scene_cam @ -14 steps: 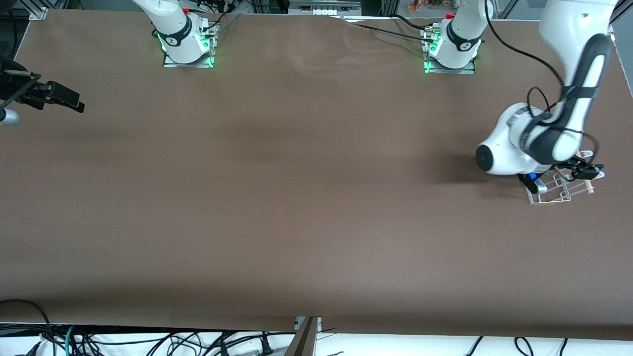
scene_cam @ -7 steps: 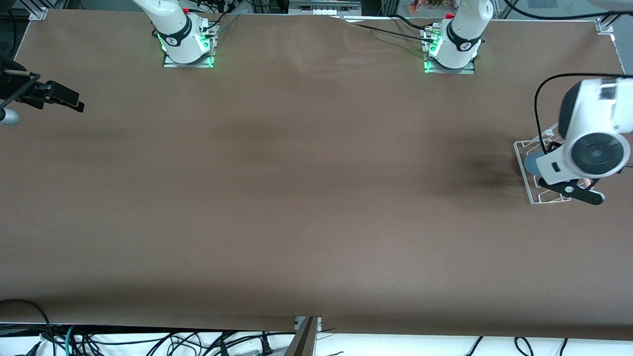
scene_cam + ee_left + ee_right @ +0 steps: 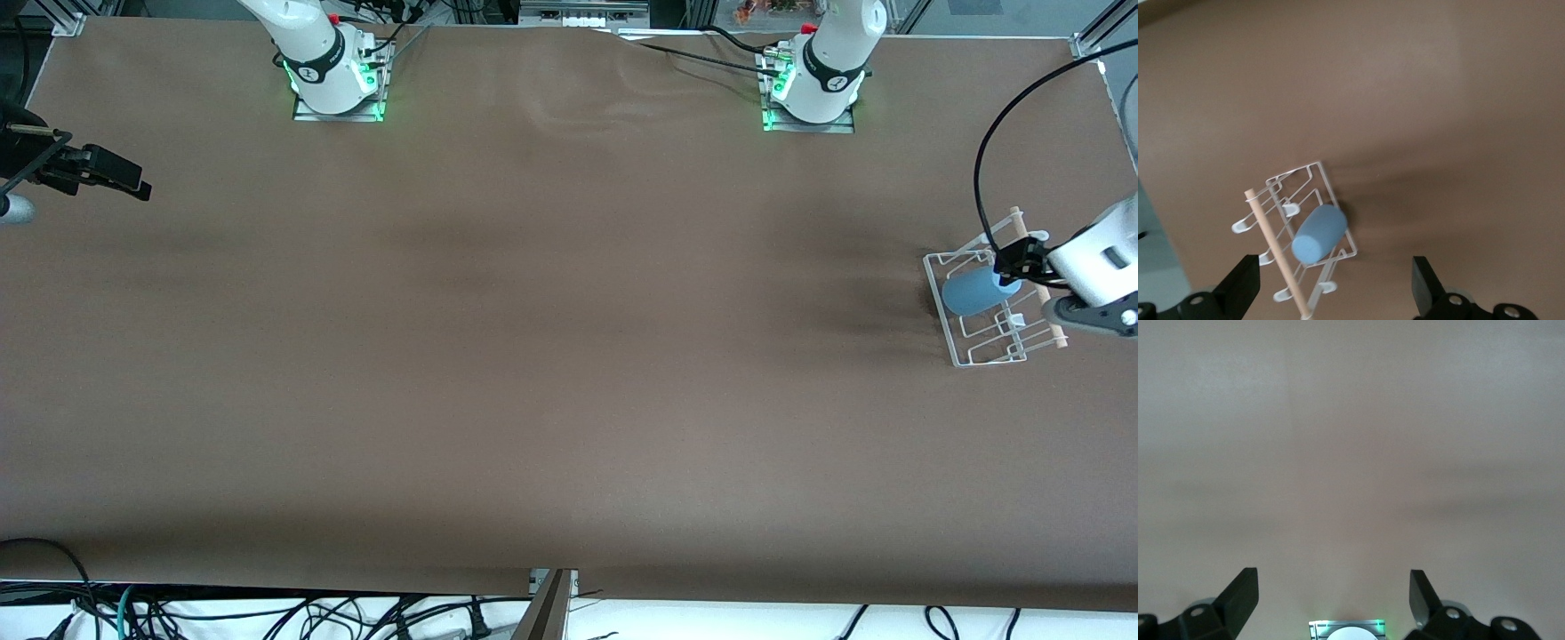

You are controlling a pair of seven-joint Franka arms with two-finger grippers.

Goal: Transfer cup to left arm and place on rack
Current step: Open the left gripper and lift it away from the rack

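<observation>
The light blue cup (image 3: pixel 972 292) lies on its side on the white wire rack (image 3: pixel 985 354), at the left arm's end of the table. In the left wrist view the cup (image 3: pixel 1318 233) rests across the rack's wires (image 3: pixel 1313 175), beside the pale wooden dowel (image 3: pixel 1275 257). My left gripper (image 3: pixel 1335 293) hangs above the rack, open and holding nothing, and the left arm's hand (image 3: pixel 1101 260) is over the rack's dowel side. At the right arm's end of the table my right gripper (image 3: pixel 124 176) waits open and empty; the right wrist view shows it (image 3: pixel 1333 600) above bare table.
Two arm bases stand at the table's back edge, those of two other arms. A black cable (image 3: pixel 982 151) loops above the rack. Loose cables (image 3: pixel 267 613) lie below the table's front edge. The table's end edge runs close to the rack.
The left arm has risen off the rack and swung toward the table's end. The cup, hidden under the arm before, now shows lying on the rack. The right arm has not moved.
</observation>
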